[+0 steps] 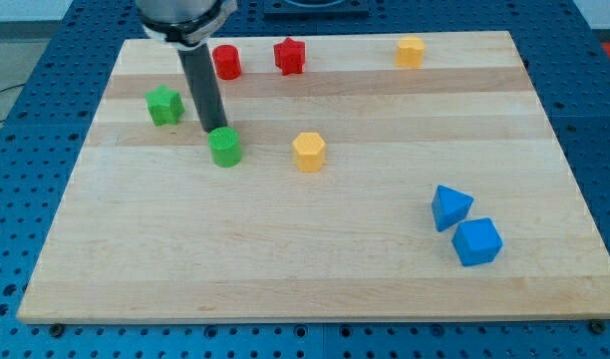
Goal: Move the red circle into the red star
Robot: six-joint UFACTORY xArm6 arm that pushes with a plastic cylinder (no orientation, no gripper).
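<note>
The red circle (226, 62) stands near the top edge of the wooden board (315, 259), left of centre. The red star (289, 56) stands just to its right, with a small gap between them. My tip (214, 132) is at the end of the dark rod, below the red circle and touching the top left of a green circle (225, 148). The rod's upper part passes just left of the red circle.
A green star (164, 105) sits left of the rod. A yellow hexagon (309, 152) is near the board's middle, another yellow hexagon (411, 51) at the top right. A blue triangle-like block (450, 207) and a blue cube (476, 241) sit at lower right.
</note>
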